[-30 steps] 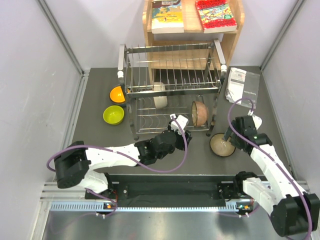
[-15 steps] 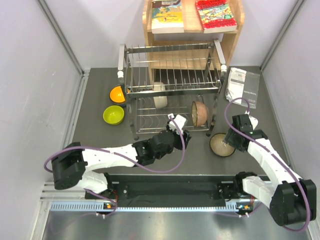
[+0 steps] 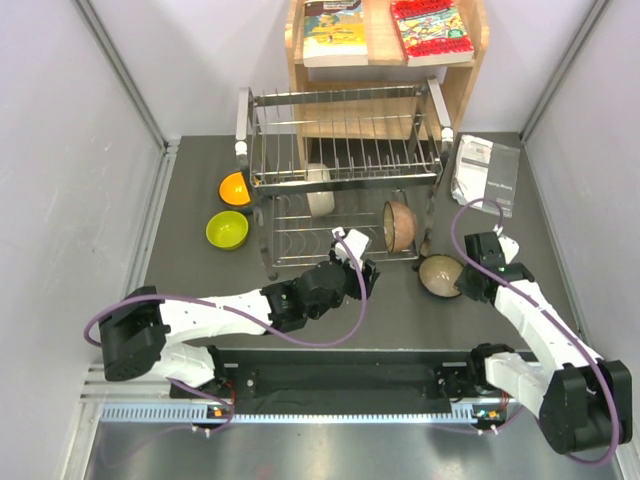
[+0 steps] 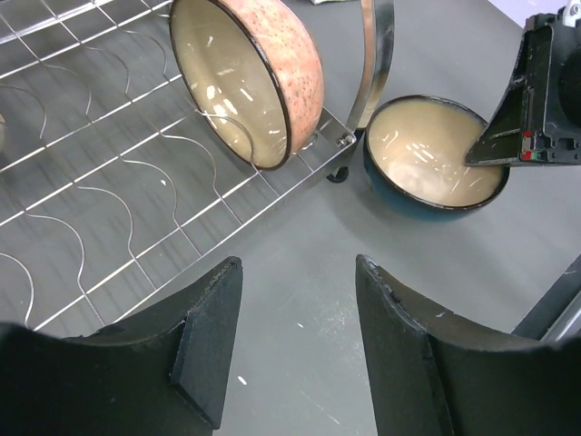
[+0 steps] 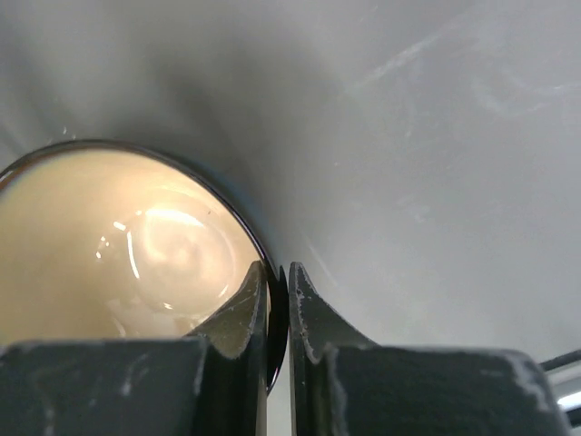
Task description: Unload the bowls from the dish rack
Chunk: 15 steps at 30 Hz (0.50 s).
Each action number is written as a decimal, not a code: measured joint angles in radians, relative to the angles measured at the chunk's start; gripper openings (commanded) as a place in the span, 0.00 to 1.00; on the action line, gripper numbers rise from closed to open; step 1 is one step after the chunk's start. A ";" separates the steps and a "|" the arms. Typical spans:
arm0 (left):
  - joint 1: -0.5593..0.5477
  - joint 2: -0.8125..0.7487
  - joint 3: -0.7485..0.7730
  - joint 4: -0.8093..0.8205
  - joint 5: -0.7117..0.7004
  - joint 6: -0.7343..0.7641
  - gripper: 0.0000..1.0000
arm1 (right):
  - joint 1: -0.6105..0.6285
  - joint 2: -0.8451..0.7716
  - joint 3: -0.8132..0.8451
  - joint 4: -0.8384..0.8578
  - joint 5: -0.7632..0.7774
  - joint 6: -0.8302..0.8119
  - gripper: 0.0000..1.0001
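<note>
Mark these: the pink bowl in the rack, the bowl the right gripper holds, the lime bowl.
pink bowl (image 4: 298, 65): left wrist view, speckled outer wall.
teal bowl (image 4: 434, 151): left wrist view, cream inner surface.
lime bowl (image 3: 227, 230): top external view, inner bottom.

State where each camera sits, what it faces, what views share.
Top external: above and behind the bases, looking down on the silver wire dish rack; the left arm and right arm show.
Left wrist: low before the rack, facing the round teal-blue, cream-lined glossy bowl; its open left gripper shows.
Right wrist: at that bowl's rim, looking down; the right gripper pinches it.
Shared: that bowl, all views.
</note>
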 measured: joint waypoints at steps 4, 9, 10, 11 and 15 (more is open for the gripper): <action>0.000 -0.004 0.000 -0.001 -0.005 0.000 0.58 | 0.000 -0.002 0.000 -0.003 0.040 0.026 0.00; 0.000 -0.010 -0.002 -0.011 -0.008 -0.001 0.58 | 0.000 -0.002 0.002 -0.013 0.095 0.052 0.00; 0.000 -0.013 -0.002 -0.013 -0.009 -0.001 0.58 | 0.000 -0.002 0.004 -0.016 0.107 0.053 0.00; 0.000 -0.015 -0.003 -0.014 -0.011 -0.001 0.58 | 0.000 0.000 0.008 -0.021 0.124 0.053 0.00; 0.000 -0.024 -0.005 -0.016 -0.011 -0.001 0.58 | -0.008 0.028 0.029 -0.029 0.183 0.050 0.00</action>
